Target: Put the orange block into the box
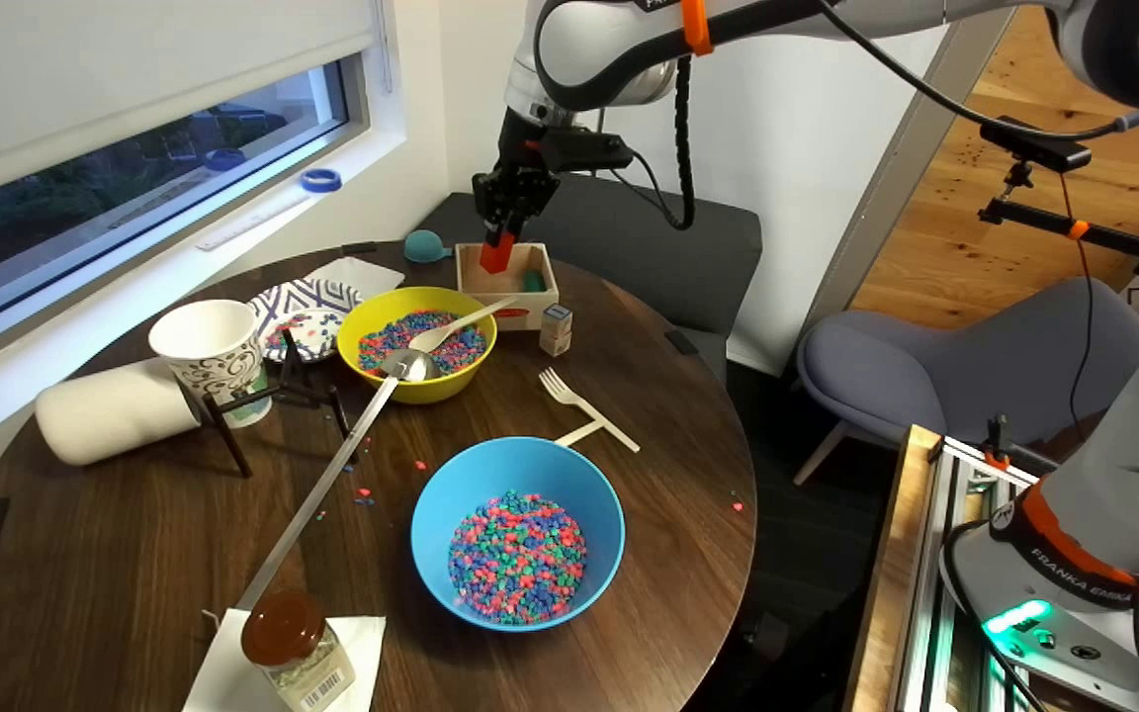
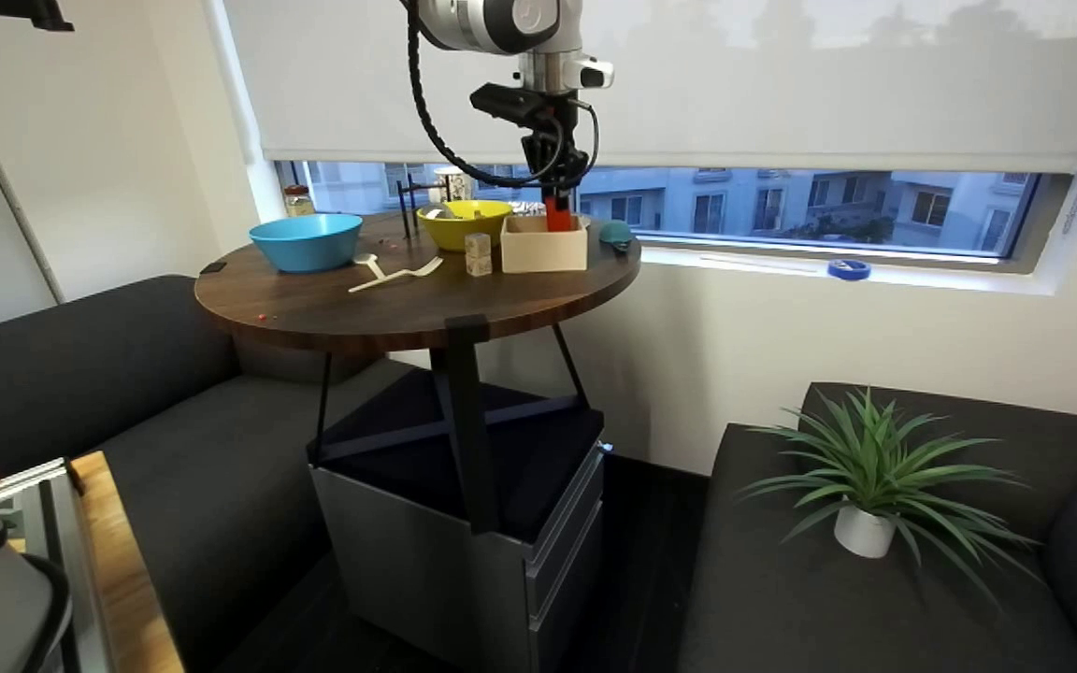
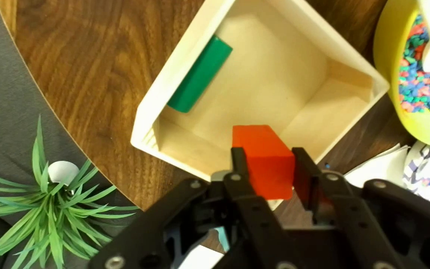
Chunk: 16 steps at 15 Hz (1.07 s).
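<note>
The orange block [image 3: 265, 164] is held between the fingers of my gripper [image 3: 268, 151] in the wrist view. The block also shows below the fingers in both exterior views [image 1: 496, 255] [image 2: 558, 215]. The light tan wooden box [image 3: 177, 67] has low thin walls and lies beneath the block. The box stands on the table in both exterior views [image 1: 535, 314] [image 2: 544, 248]. The block is over the box's opening, near one corner in the wrist view; how far its lower end is above the floor of the box is hard to tell. The gripper points downward.
A green block [image 3: 200, 74] lies inside the box along one wall. The yellow bowl [image 1: 421, 393] with a spoon stands beside the box. A small carton [image 1: 556, 330], a teal scoop [image 1: 423, 246], a blue bowl [image 1: 517, 465] and a white fork [image 1: 589, 408] are also on the table.
</note>
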Each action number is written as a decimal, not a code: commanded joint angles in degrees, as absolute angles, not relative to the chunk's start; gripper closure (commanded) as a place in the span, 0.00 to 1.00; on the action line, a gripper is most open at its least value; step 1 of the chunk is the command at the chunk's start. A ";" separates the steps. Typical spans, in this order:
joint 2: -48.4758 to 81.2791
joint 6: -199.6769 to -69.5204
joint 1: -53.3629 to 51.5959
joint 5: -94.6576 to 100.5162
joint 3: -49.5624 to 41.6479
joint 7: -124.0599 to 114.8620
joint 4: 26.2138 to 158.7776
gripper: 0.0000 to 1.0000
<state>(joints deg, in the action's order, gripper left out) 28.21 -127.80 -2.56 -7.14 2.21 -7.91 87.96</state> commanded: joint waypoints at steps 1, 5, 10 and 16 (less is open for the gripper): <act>32.66 -122.62 -2.27 -7.55 3.50 -4.07 81.49 0.91; 34.74 -117.08 -2.65 -6.43 3.10 -3.33 77.63 0.74; 33.31 -115.45 -2.99 -4.01 2.41 -3.20 76.06 0.18; 22.93 -102.44 -2.94 -6.79 3.01 -7.63 81.10 0.00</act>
